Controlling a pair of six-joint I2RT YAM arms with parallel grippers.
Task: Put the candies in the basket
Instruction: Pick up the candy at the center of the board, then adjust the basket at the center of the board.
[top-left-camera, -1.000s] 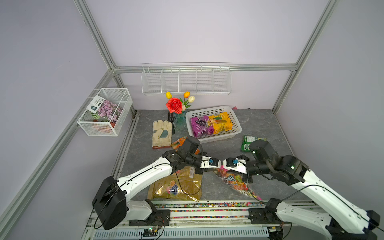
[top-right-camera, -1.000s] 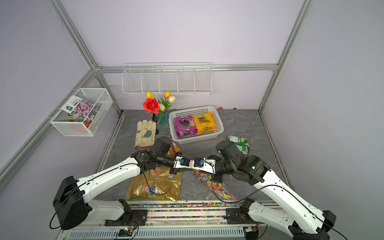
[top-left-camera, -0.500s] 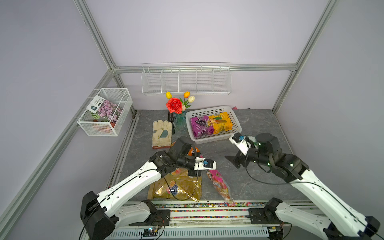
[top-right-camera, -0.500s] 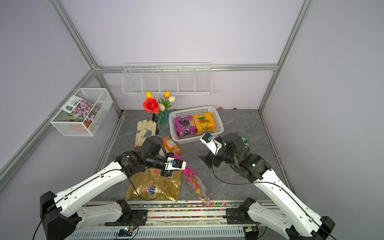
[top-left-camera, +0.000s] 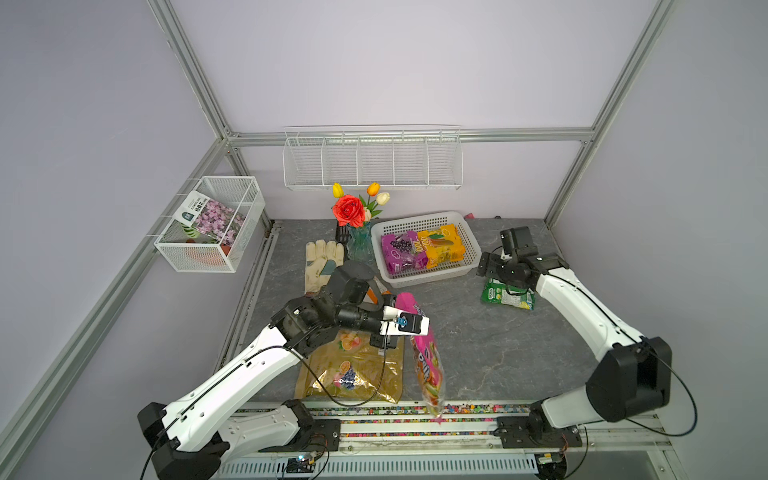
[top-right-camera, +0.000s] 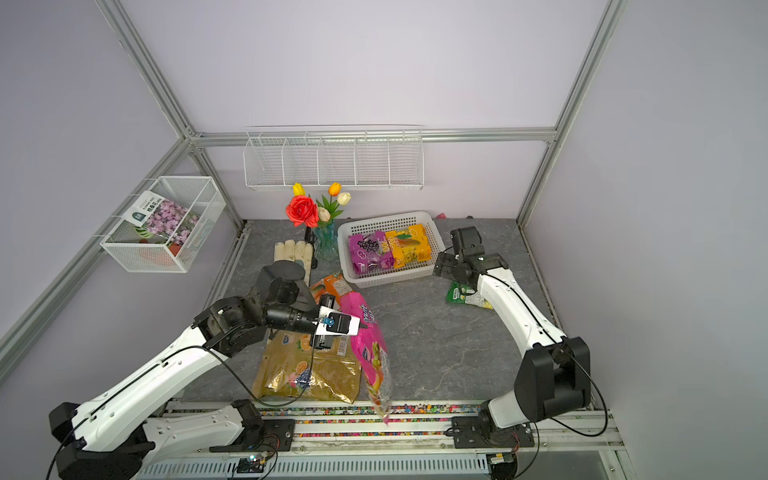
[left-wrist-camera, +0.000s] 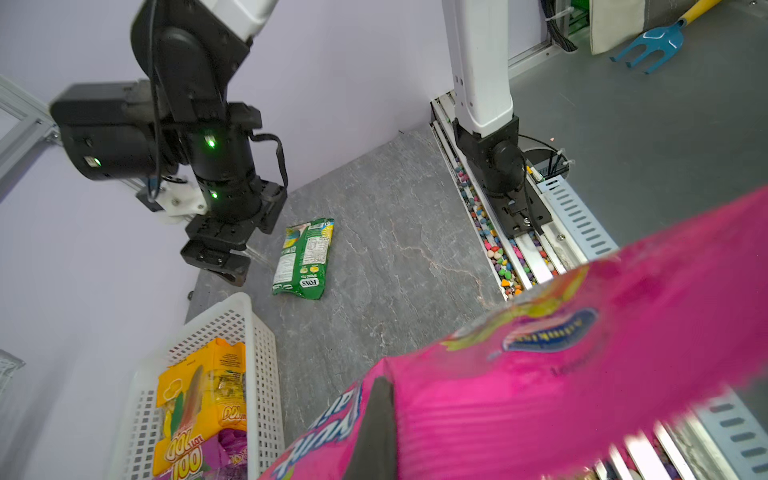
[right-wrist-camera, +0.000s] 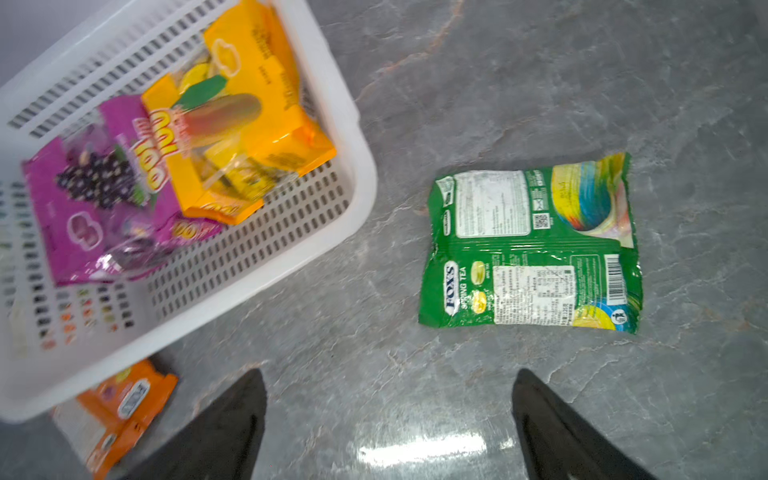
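Left claw (top-left-camera: 417, 326) clamps the magenta bag (top-left-camera: 428, 370) — right claw (right-wrist-camera: 388, 386) spread wide, touching nothing.

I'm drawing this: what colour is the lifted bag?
Bright pink bag, best in left wrist view.

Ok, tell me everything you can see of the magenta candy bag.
The magenta bag is long, glossy plastic, printed with a blue logo and coloured sweets. It hangs lengthwise, clear of the table, pinched near its upper end by the shut left gripper alone. The gold bag lies beside it on the table.
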